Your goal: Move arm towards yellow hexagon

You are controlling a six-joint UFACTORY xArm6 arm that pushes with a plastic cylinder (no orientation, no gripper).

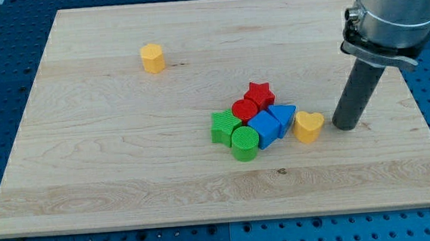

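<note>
Right, I'm sitting at the very start of the approach: my tip (345, 126) is resting on the table (113, 181) just to the view's right of the yellow heart (308, 125), apart from it, touching no block. The yellow hexagon (152, 57) is standing alone, well away from that heart toward the view's top left. Next I'm judging a long slide up and left, skirting above the red star (259, 94) and the cluster round it. No fingers here, just a bare rod, holding nothing.

Bright, even light — soft shadows, sharp focus
</note>
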